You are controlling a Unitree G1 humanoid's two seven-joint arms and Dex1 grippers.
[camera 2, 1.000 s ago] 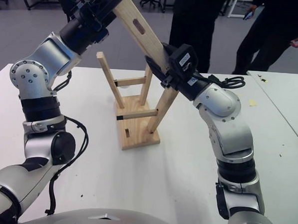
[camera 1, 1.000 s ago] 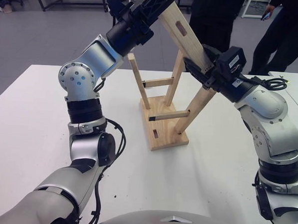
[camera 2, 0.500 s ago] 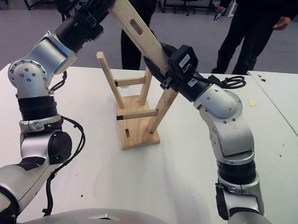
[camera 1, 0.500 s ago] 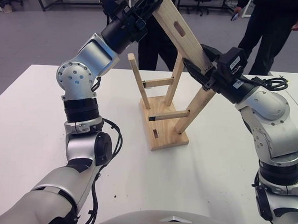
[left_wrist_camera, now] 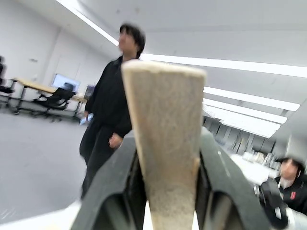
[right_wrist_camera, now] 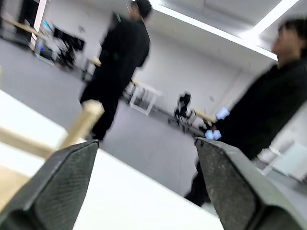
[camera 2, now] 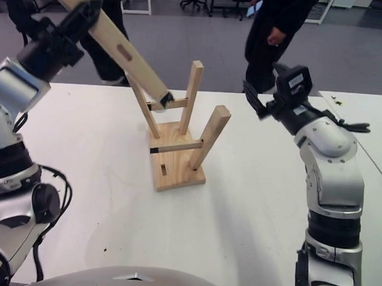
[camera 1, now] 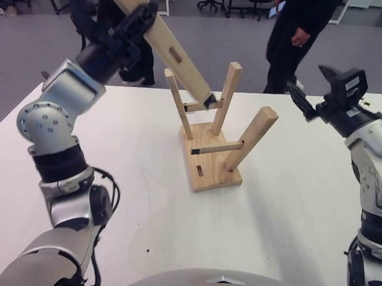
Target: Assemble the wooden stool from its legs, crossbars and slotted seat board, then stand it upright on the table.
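The stool stands upside down on the white table [camera 1: 303,206]. Its slotted seat board [camera 1: 210,163] lies flat, and three legs [camera 1: 250,138] stick up from it, the back two joined by one crossbar, the front one holding another whose left end is free. My left gripper [camera 1: 130,21] is raised at the far left, shut on the upper end of a loose slotted leg [camera 1: 176,56]. That leg slants down, its dark-tipped lower end by the upper crossbar [camera 1: 202,106]. The left wrist view has the leg's end [left_wrist_camera: 165,143] between the fingers. My right gripper [camera 1: 304,82] hangs open to the right of the stool, apart from it, holding nothing.
Bare table top lies in front of and on both sides of the stool. A second white table [camera 2: 365,114] adjoins at the far right. Beyond the table's far edge is open floor where people walk.
My right gripper has let go of the slanted leg and drawn back to the right. My left arm has swung left with the leg, whose lower end now lies by the upper crossbar.
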